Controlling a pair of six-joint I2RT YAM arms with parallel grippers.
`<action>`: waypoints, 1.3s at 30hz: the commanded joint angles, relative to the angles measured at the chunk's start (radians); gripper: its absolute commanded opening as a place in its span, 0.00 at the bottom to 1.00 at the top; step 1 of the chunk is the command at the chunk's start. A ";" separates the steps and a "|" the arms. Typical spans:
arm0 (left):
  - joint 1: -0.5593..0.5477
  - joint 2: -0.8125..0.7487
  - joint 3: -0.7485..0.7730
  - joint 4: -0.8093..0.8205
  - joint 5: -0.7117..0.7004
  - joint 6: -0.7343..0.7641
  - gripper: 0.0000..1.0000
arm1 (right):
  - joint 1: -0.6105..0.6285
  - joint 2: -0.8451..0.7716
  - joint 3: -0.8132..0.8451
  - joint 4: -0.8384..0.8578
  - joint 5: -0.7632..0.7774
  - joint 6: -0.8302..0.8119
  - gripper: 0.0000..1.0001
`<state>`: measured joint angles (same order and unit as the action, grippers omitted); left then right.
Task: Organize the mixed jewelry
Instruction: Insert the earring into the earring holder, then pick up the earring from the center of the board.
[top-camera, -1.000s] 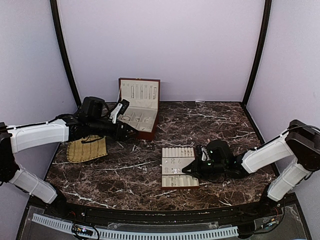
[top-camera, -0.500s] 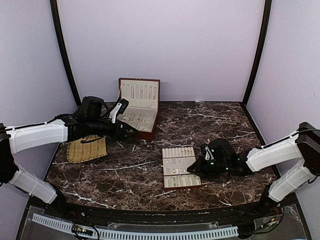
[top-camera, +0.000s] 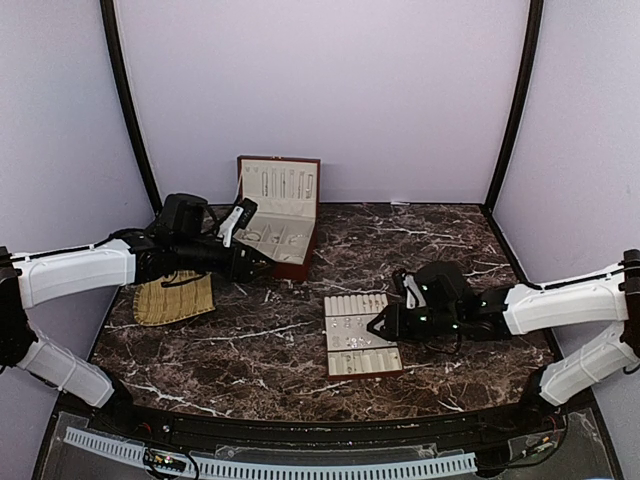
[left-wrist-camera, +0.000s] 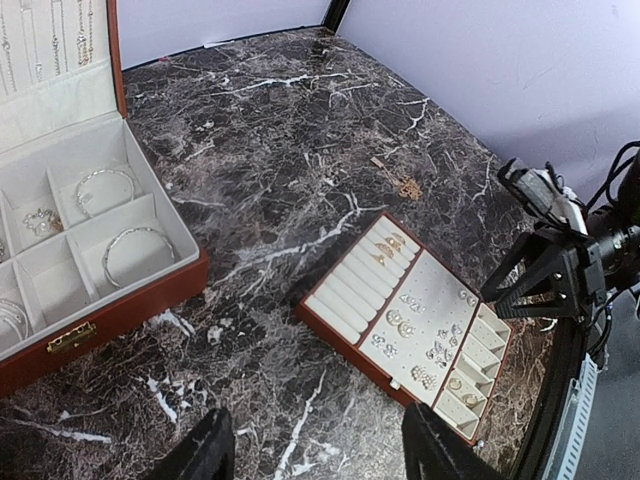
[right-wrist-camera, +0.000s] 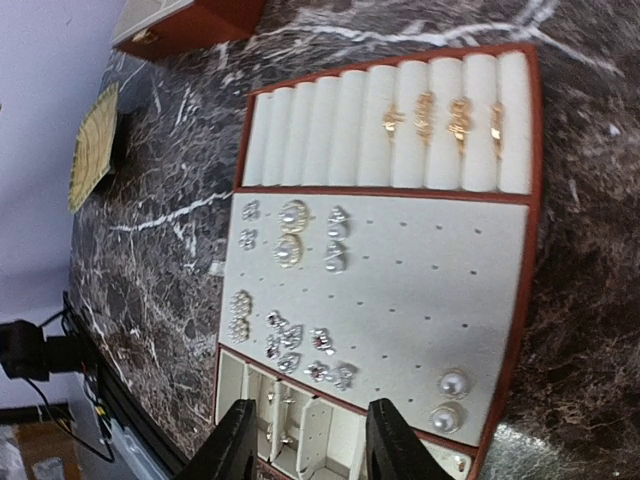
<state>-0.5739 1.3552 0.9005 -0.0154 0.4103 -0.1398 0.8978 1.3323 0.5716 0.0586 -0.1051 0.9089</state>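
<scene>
Table (top-camera: 450, 250) of dark marble carries three fixtures in the top view: an open red-brown box (top-camera: 298, 266) at 11 o'clock from centre, a cream tray (top-camera: 350, 305) with a brown rim at 5 o'clock, and a woven mat (top-camera: 172, 298) at 9 o'clock. The left hand (top-camera: 258, 266) sits just beside the box front, at its 8 o'clock. In the left wrist view its fingers are parted with nothing between them, so it is open and empty. The right hand (top-camera: 380, 326) sits at the tray's 3 o'clock edge, and the right wrist view shows its fingers (right-wrist-camera: 235, 440) spread over the small end compartments of the tray. Nothing is gripped, so this hand is also open. Jewelry is in three places. Two silvery bangles (left-wrist-camera: 106, 188) lie flat in separate cream compartments of the box, with a small silvery cluster (left-wrist-camera: 38, 222) in the compartment beside them. Four gold-coloured rings (right-wrist-camera: 440, 112) stand in the slotted rolls of the tray. Sparkling studs (right-wrist-camera: 290, 235) are pinned in pairs across its flat centre panel, and two pearl studs (right-wrist-camera: 452, 385) sit near the corner closest to the right hand. A small gold-coloured chain piece (left-wrist-camera: 400, 185) lies loose on the table, near the tray and apart from it, at the tray's 12 o'clock in the left wrist view.
</scene>
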 joint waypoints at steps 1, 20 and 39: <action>0.002 -0.033 -0.014 0.038 0.005 0.006 0.60 | 0.121 -0.002 0.115 -0.132 0.080 -0.188 0.39; 0.002 -0.051 -0.019 0.037 -0.012 0.014 0.60 | 0.479 0.364 0.400 -0.320 0.294 -0.389 0.20; 0.002 -0.057 -0.020 0.036 -0.012 0.013 0.60 | 0.504 0.468 0.486 -0.405 0.367 -0.396 0.18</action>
<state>-0.5739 1.3270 0.8944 0.0067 0.4000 -0.1387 1.3869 1.7729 1.0237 -0.3321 0.2382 0.5171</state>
